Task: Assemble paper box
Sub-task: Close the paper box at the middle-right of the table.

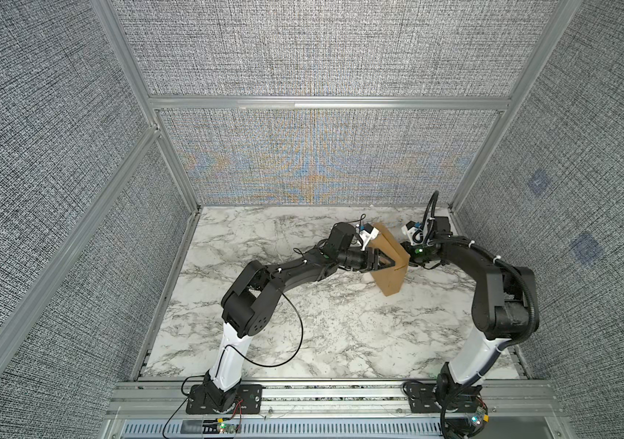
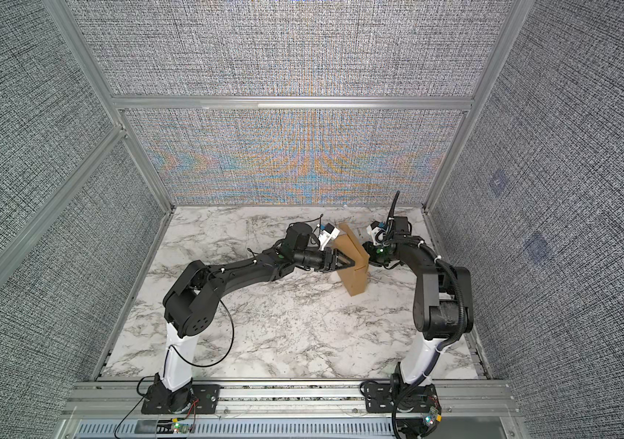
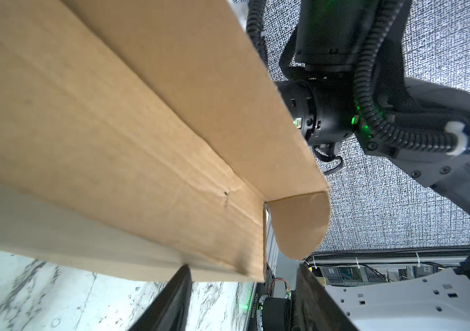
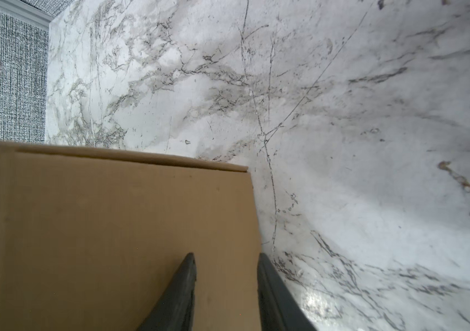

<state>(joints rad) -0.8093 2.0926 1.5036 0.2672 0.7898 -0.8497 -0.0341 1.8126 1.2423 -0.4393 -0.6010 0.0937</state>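
1. The paper box (image 1: 388, 279) is a tan cardboard sheet, partly folded. It stands on edge a little right of centre on the marble table (image 1: 302, 330). In both top views it leans, with its lowest corner on the marble and its upper end raised toward the back wall.
2. From above, two cardboard layers show side by side at the upper end. A short slit (image 1: 399, 268) is cut into the broad face near its right edge.
3. The left wrist view shows a long panel with a side wall folded up along a crease. A rounded tab (image 3: 299, 226) bends off the end of that wall.
4. The left gripper (image 1: 386, 263) meets the box from the left, about halfway up the broad face. Its jaws are spread. In the left wrist view the panel's corner shows between the two fingers, but I cannot tell whether they grip it.
5. The right gripper (image 4: 226, 256) is on the box's right side, and cardboard hides its fingertips in the top views. In the right wrist view its jaws are partly spread. One finger lies over the flat face and the other just beyond the panel's side edge. No pinch shows, and I cannot tell whether either finger touches the cardboard.
6. The left arm (image 1: 283, 273) and right arm (image 1: 493, 273) bend in from the near rail (image 1: 340, 395) and meet at the box, one on each side.
7. Grey woven wall panels (image 1: 321, 152) in aluminium framing enclose the table on three sides.
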